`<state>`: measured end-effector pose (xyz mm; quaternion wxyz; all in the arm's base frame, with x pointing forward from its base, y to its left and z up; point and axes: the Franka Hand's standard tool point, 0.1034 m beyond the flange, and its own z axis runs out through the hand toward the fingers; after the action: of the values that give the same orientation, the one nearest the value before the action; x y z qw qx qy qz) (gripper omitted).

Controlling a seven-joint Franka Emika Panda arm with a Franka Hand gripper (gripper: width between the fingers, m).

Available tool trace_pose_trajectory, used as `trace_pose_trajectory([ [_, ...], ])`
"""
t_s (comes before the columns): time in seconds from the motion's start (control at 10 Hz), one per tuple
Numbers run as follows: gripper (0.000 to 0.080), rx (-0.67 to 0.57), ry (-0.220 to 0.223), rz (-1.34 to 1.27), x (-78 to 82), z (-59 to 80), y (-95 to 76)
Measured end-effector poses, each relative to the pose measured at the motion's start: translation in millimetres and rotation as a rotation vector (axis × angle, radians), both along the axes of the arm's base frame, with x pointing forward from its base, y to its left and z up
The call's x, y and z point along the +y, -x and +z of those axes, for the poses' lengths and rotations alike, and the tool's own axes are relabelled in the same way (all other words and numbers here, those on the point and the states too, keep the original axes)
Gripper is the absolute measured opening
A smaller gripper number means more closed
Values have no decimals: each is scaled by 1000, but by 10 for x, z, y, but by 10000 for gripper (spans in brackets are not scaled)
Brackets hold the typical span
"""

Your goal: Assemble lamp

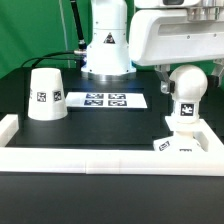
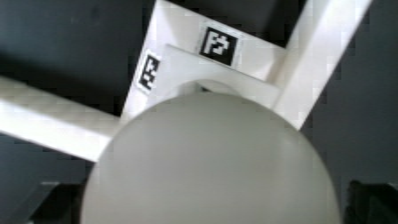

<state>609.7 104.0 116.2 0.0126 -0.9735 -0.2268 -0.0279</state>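
Roughly halfway: shows bulb (image 1: 185, 95) upright on square base (image 1: 186, 143), cone shade (image 1: 45, 95) well apart on surface (image 1: 100, 130), unfitted; jaws around bulb's top, grip impossible to tell.

Wide exterior view; wrist close over bulb (image 2: 214, 160)

Smooth plastic bulb (image 1: 185, 88), matt plastic shade (image 1: 45, 92), matt black tabletop (image 1: 100, 130)

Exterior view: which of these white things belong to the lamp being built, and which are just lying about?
Belong to the lamp:
- cone shade
- round-topped bulb
- flat square base, under the bulb

Just there:
- marker board, a flat strip of printed tags
- white rail along the table edge
- black table
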Motion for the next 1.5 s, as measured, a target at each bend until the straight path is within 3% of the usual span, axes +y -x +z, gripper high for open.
trace_pose_trajectory([
  [0.2, 699, -4, 7, 128, -15, -6, 1],
  [0.3, 589, -6, 10, 195, -22, -6, 0],
  [0.8, 576, -5, 7, 154, -21, -6, 0],
  [1.5, 579, 0, -42, -599, -19, 6, 21],
])
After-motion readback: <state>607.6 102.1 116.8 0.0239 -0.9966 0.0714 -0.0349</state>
